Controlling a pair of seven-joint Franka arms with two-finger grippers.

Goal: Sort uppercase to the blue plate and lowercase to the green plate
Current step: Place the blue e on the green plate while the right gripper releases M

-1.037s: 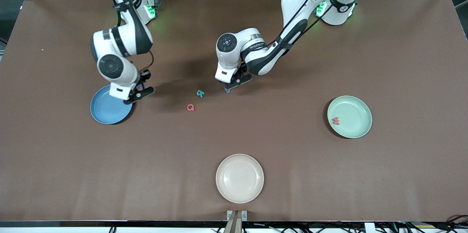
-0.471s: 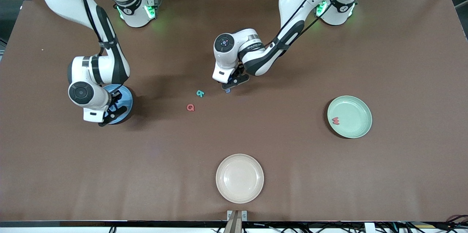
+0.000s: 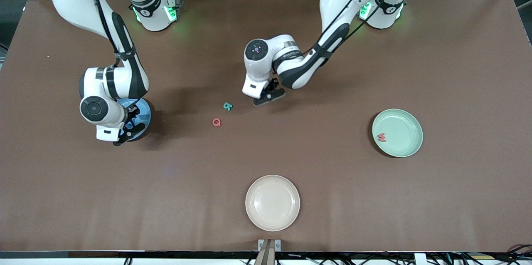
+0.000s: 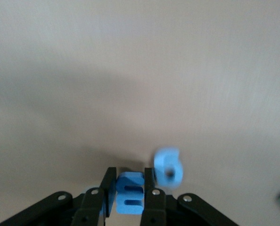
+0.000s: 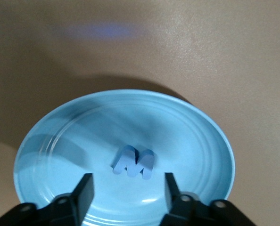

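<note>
My right gripper (image 3: 129, 128) is open over the blue plate (image 3: 143, 112). In the right wrist view the blue W (image 5: 134, 162) sits in the blue plate (image 5: 60, 141) between the spread fingers of the right gripper (image 5: 128, 187). My left gripper (image 3: 269, 96) is low over the table's middle. In the left wrist view the left gripper (image 4: 130, 175) is shut on the blue m (image 4: 130, 198), and the blue g (image 4: 168, 168) is close beside it. The teal R (image 3: 227, 106) and the red Q (image 3: 216, 122) lie on the table. The green plate (image 3: 405, 125) holds the red w (image 3: 381, 137). The yellow letters are out of view.
A cream plate (image 3: 272, 202) stands near the table's edge closest to the front camera. The brown table (image 3: 332, 182) is bare between the plates but for a few letters.
My right gripper moved from the blue plate's rim to over the plate, and the blue W now sits in the plate. My left gripper stayed in place; the blue letter under it no longer shows.
</note>
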